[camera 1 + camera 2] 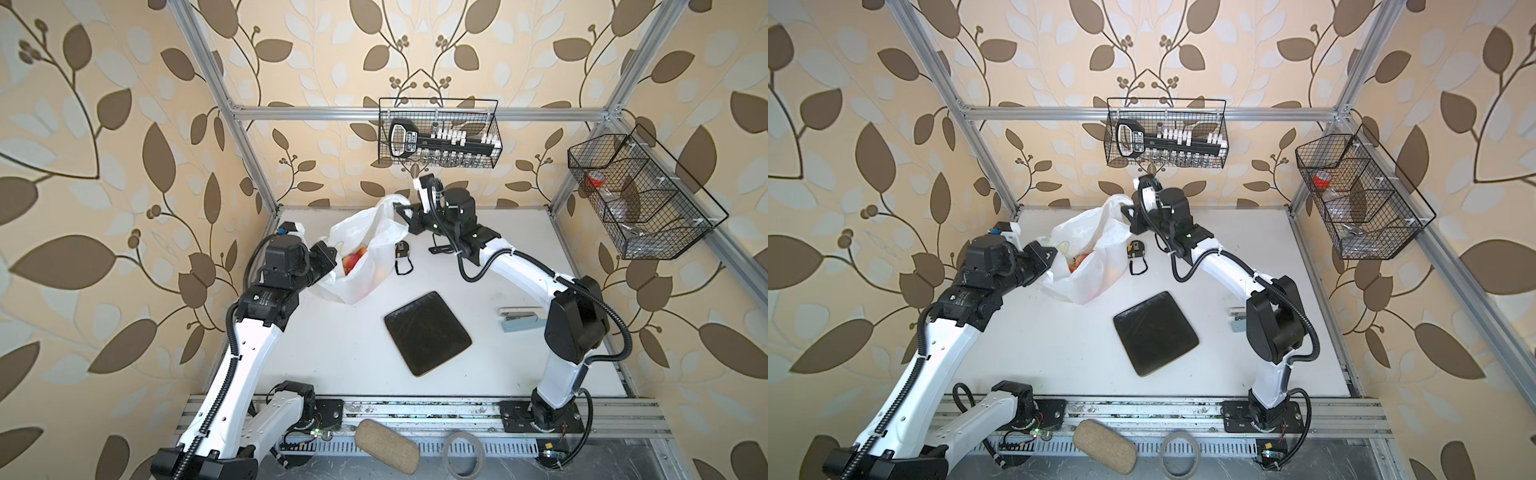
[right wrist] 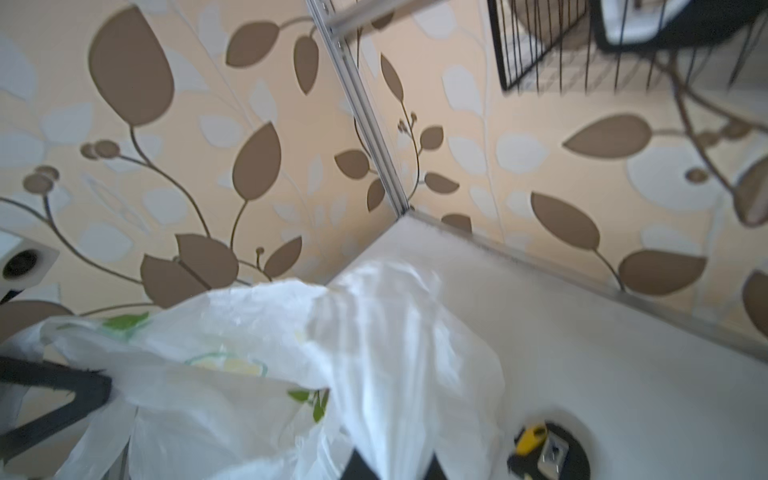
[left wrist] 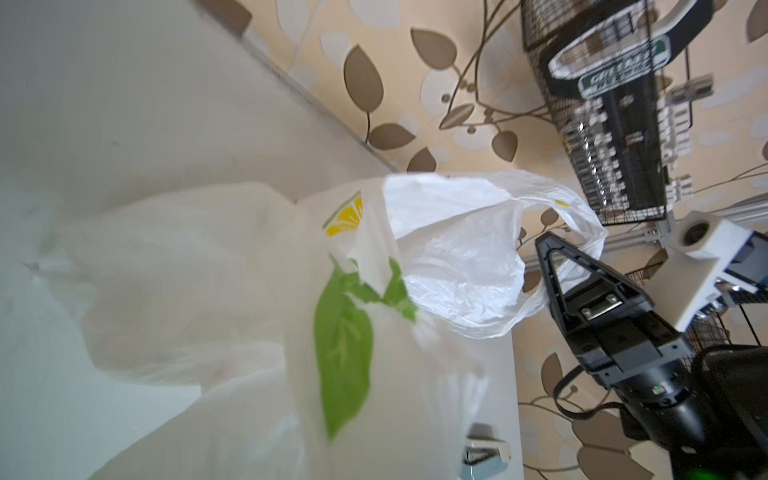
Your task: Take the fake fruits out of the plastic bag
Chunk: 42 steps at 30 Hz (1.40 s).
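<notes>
At the back left of the white table (image 1: 332, 353), close to the back wall, the plastic bag (image 1: 376, 245) is stretched open between both arms. The black tray (image 1: 428, 332) lies well apart, with bare tabletop between. The left gripper (image 1: 332, 254) is clamped on the bag's near rim, and the right gripper (image 1: 400, 212) is pinched tight on its far handle. The red and orange fake fruits (image 1: 352, 262) sit inside.

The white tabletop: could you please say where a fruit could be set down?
Bare: front-left of the flat black square tray; also the far right corner. Crowded: around the crinkly white plastic bag and black tape measure.
</notes>
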Tool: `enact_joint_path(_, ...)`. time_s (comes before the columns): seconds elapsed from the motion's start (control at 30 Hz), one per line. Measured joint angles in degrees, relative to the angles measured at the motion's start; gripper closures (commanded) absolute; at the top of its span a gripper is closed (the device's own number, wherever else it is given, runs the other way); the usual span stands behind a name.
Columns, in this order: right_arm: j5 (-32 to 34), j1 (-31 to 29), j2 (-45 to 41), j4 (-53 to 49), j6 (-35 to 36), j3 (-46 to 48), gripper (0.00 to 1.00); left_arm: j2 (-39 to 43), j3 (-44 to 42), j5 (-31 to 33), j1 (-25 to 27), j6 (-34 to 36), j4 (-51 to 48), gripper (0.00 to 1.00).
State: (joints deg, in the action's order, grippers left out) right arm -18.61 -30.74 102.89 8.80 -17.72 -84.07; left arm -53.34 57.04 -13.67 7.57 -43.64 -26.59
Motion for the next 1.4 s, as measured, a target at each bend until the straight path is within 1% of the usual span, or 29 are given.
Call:
enact_joint_path(0.07,1.46,-0.09,-3.34,-0.70,0.04,5.77,0.61,1.49,-3.04,-1.84,0.92,-2.56,1.01,1.00)
enact_joint_path(0.13,3.34,-0.09,-6.64,-2.51,0.28,8.87,0.46,3.56,-4.48,-3.06,2.47,-4.31,1.60,1.00)
enact_joint_path(0.2,5.18,-0.02,-10.16,-4.72,0.94,10.38,0.32,5.66,-4.85,-4.09,3.45,-5.57,2.40,1.00)
enact_joint_path(0.23,6.27,0.09,-12.37,-6.23,1.49,10.82,0.24,6.67,-4.87,-4.57,3.78,-6.16,2.97,1.00)
enact_joint_path(0.3,8.17,0.52,-17.38,-8.55,1.92,12.41,0.15,8.07,-4.92,-5.49,4.04,-7.08,4.20,1.00)
enact_joint_path(0.37,9.29,1.81,-24.65,-11.02,2.23,16.02,0.11,8.61,-5.25,-5.95,4.04,-7.76,5.33,1.00)
enact_joint_path(0.4,9.55,2.60,-27.85,-11.87,2.36,17.77,0.10,8.74,-5.49,-6.08,4.09,-7.87,5.55,1.00)
enact_joint_path(0.47,10.29,5.11,-35.98,-15.17,2.14,21.62,0.11,8.59,-6.14,-6.69,4.09,-8.02,5.75,1.00)
enact_joint_path(0.5,10.71,6.01,-38.97,-16.57,2.14,22.69,0.13,8.55,-6.56,-6.95,4.09,-8.04,5.84,1.00)
enact_joint_path(0.57,11.02,7.17,-45.53,-20.61,2.34,24.02,0.21,8.55,-7.28,-7.30,4.09,-8.04,5.81,1.00)
enact_joint_path(0.63,9.64,6.84,-49.46,-22.82,2.08,24.09,0.28,8.52,-7.65,-7.50,4.09,-8.04,5.81,1.00)
enact_joint_path(0.7,7.85,4.81,-51.60,-23.45,1.18,24.09,0.35,8.52,-7.69,-7.74,4.09,-8.02,5.81,1.00)
enact_joint_path(0.73,7.32,2.58,-51.80,-23.23,0.63,24.06,0.37,8.57,-7.69,-7.98,4.09,-8.02,5.79,1.00)
enact_joint_path(0.77,7.23,-1.05,-51.19,-22.69,0.20,24.04,0.39,8.66,-7.72,-8.07,4.09,-8.02,5.75,1.00)
enact_joint_path(0.83,8.72,-8.83,-48.11,-21.29,-0.35,23.82,0.40,8.96,-7.74,-8.22,4.09,-8.02,5.57,1.00)
enact_joint_path(0.87,9.68,-13.14,-45.11,-20.74,-0.15,23.06,0.43,9.33,-7.76,-8.22,4.09,-8.02,5.31,1.00)
enact_joint_path(0.93,11.65,-18.97,-37.35,-20.20,0.59,19.61,0.49,10.36,-8.09,-8.20,4.09,-8.02,5.09,1.00)
enact_joint_path(0.97,12.66,-20.72,-32.59,-20.11,1.01,16.87,0.51,10.97,-8.17,-8.17,4.09,-8.02,4.79,1.00)
enact_joint_path(1.03,15.04,-22.10,-23.54,-19.93,1.53,11.10,0.54,12.00,-8.20,-8.02,4.09,-8.02,3.82,1.00)
enact_joint_path(1.1,17.57,-22.23,-15.63,-19.80,1.97,5.95,0.57,12.94,-8.20,-7.41,4.11,-8.04,3.26,1.00)
enact_joint_path(1.2,21.05,-22.05,-6.38,-20.61,2.21,-0.42,0.60,14.36,-8.20,-6.82,4.11,-8.11,1.73,1.00)
enact_joint_path(1.3,24.26,-21.99,1.31,-21.92,2.29,-5.27,0.62,15.93,-8.55,-6.69,4.09,-8.81,0.59,1.00)
enact_joint_path(1.4,26.40,-22.01,5.33,-23.21,2.19,-5.90,0.63,18.03,-9.64,-5.92,4.09,-9.55,-0.52,1.00)
